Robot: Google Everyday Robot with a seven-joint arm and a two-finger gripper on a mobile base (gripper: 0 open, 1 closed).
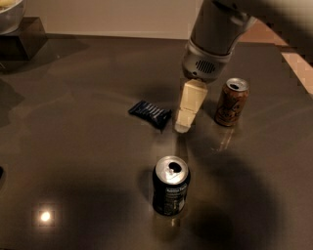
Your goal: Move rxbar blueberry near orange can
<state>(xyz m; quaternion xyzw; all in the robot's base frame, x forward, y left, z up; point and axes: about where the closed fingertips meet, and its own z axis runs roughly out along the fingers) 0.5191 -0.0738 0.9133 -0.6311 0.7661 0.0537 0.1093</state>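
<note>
The rxbar blueberry, a small flat bar in a dark blue wrapper, lies on the dark table near its middle. The orange can, orange-tan with a silver top, stands upright to the right. My gripper hangs from the grey arm between the two, its pale fingertips just right of the bar's right end and left of the can. It holds nothing that I can see.
A dark can with white label text stands upright nearer the front, below the bar. A dark block with a bowl on it sits at the back left corner. The table's right edge runs past the orange can.
</note>
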